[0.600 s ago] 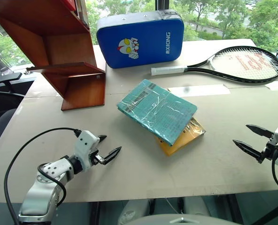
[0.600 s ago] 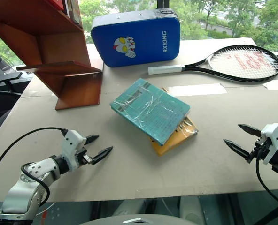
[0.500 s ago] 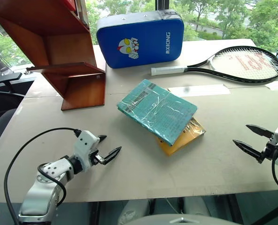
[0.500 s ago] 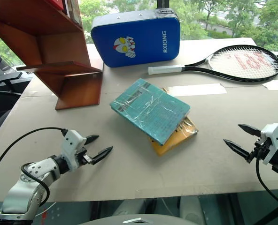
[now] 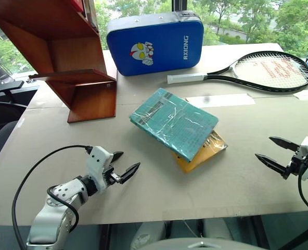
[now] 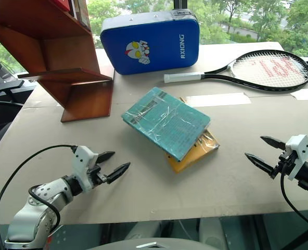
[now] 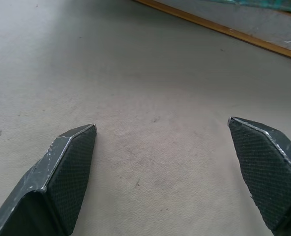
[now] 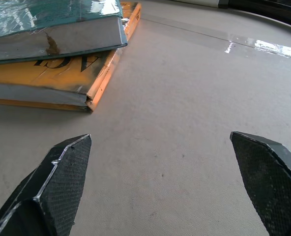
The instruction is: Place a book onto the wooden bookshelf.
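Setting: a grey-beige counter (image 5: 143, 203) before windows with green trees beyond.

Item, book (image 5: 174, 123): teal-green, in shiny clear wrap, lying flat near the middle of the counter, skewed, resting on top of a yellow-orange book (image 5: 206, 151) whose corner juts out beneath it on the robot's right. Untouched.

Item, wooden bookshelf (image 5: 65, 57): reddish-brown, standing at the far left of the counter, well apart from the book; its lower slanted compartment is open.

Item, blue padded case (image 5: 155, 43): upright at the back, beside the bookshelf.

Item, racket (image 5: 258, 70): flat at the far right.

Item, left claw (image 5: 124, 166): fingers spread wide, holding nothing, low over bare counter near the front left.

Item, right claw (image 5: 277, 154): fingers likewise apart and empty, at the front right; in the right wrist view the two stacked books lie ahead of it.

Change noted: compared with half a second ago, the left claw sits slightly farther in toward the books, and the right claw has edged inward a little too. The book has not shifted.

Reading: the approach is only beginning; grasping and carrying to the shelf are all still to do.
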